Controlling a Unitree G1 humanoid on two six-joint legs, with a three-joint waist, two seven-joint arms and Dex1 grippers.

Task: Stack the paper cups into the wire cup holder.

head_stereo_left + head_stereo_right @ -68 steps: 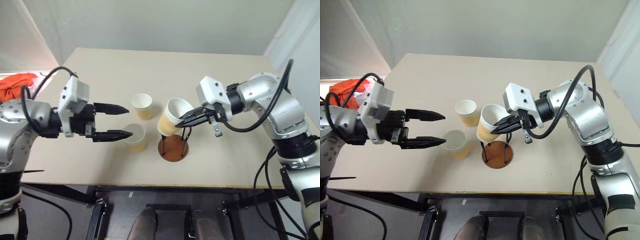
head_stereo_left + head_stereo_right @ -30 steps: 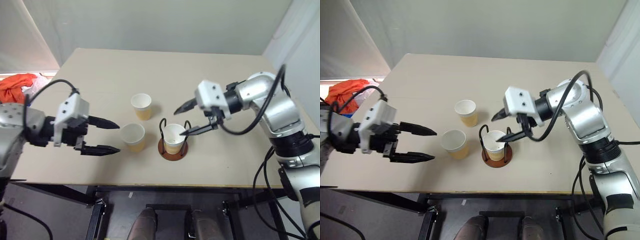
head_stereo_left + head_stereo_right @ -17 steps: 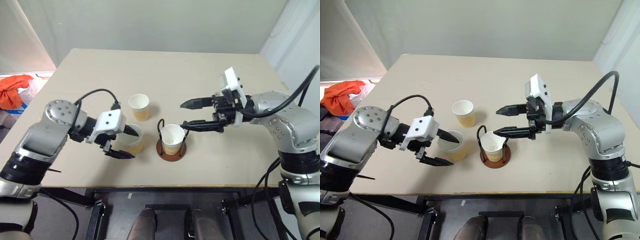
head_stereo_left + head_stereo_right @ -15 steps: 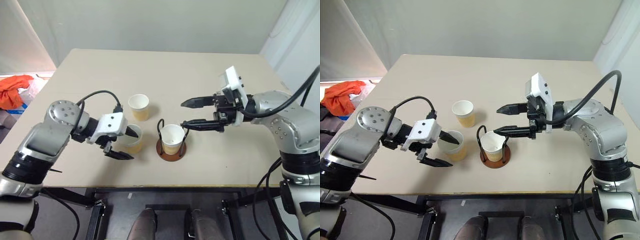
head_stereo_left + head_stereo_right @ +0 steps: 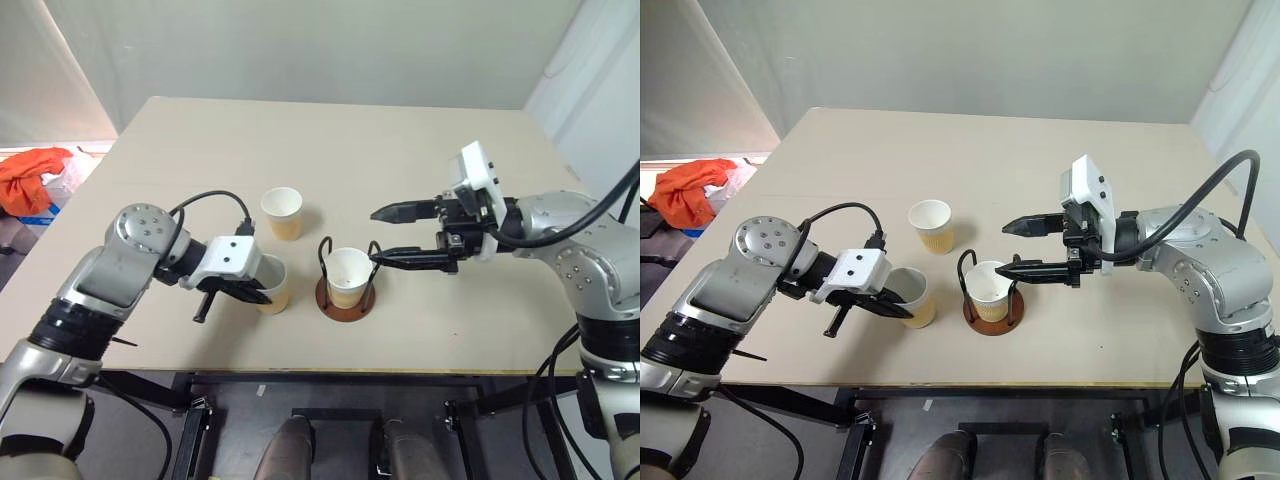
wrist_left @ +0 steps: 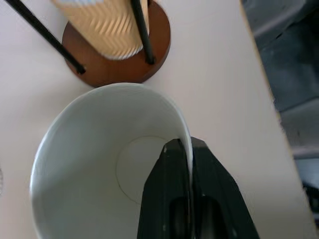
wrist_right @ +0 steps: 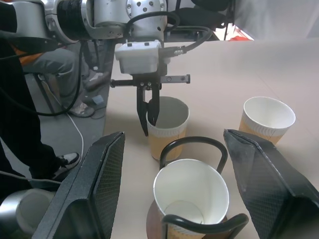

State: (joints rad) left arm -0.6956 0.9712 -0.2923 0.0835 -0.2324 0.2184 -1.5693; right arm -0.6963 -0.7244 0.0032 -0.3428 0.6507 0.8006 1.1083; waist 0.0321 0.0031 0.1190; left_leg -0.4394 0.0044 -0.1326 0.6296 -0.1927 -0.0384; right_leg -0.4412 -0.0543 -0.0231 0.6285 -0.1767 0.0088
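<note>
One paper cup (image 5: 347, 273) stands upright inside the wire cup holder (image 5: 343, 303), between its black loops. My left gripper (image 5: 262, 292) is shut on the wall of a second paper cup (image 5: 276, 280) just left of the holder, one finger inside the cup and one outside (image 6: 175, 164). A third paper cup (image 5: 283, 211) stands alone farther back. My right gripper (image 5: 373, 238) hangs open just right of the holder, well above the loop tops, holding nothing; its fingers (image 7: 102, 191) frame the holder cup (image 7: 191, 191).
The tan table (image 5: 330, 140) has free room at the back and right. An orange cloth (image 5: 30, 176) lies off the table's left side. A person's shoe (image 7: 66, 162) shows past the table edge in the right wrist view.
The cup my right gripper carried now sits in the holder, and that gripper has opened and drawn back to the right. My left gripper moved onto the near cup and shut on its wall.
</note>
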